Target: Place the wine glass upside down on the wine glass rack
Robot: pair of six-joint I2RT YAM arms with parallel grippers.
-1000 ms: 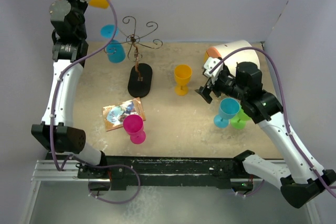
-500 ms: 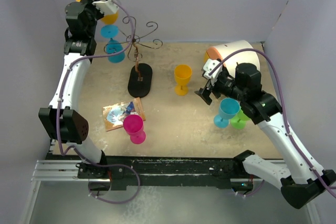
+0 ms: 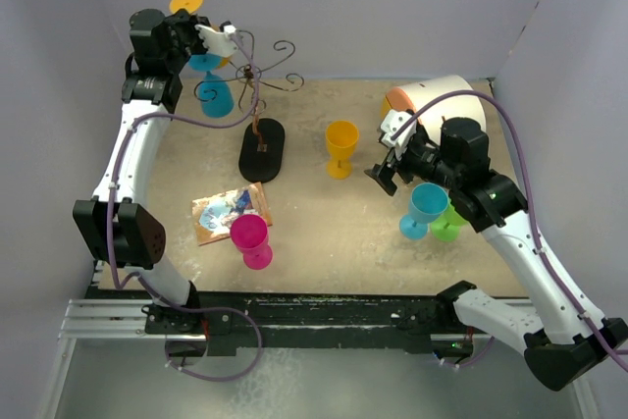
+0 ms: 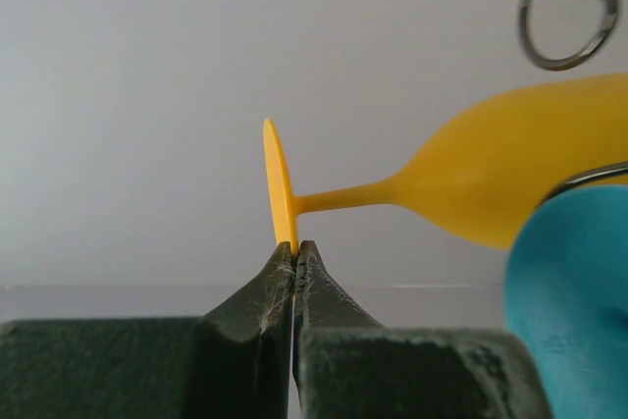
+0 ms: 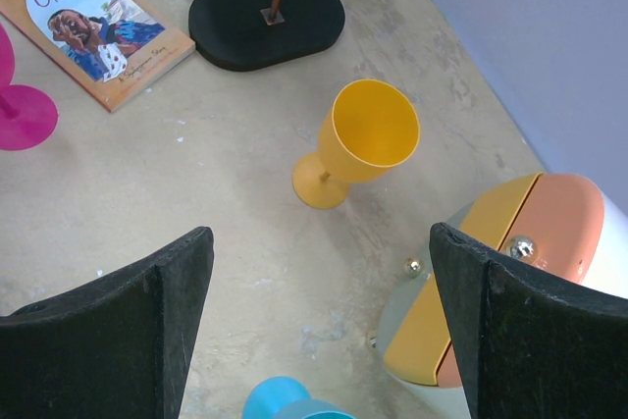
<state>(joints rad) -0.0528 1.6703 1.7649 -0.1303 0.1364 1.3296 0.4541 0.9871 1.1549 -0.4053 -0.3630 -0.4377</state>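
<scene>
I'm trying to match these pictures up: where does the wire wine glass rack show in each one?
Top external: wine glass rack, upper left of centre, whole.
Left wrist: a curled arm, top right corner, and part of another lower at the right edge.
Right wrist: black base and stem foot, top edge.
Landmark: the upright yellow glass beside the base, in top and right wrist views only.

High at the near edge, looking down on the whole counter (image 3: 324,233). Left wrist: close, level, facing bare wall (image 4: 128,76), perhaps the rear one. Right wrist: angled down, sharing rack base (image 5: 267,9) and book (image 5: 93,31) with top.
</scene>
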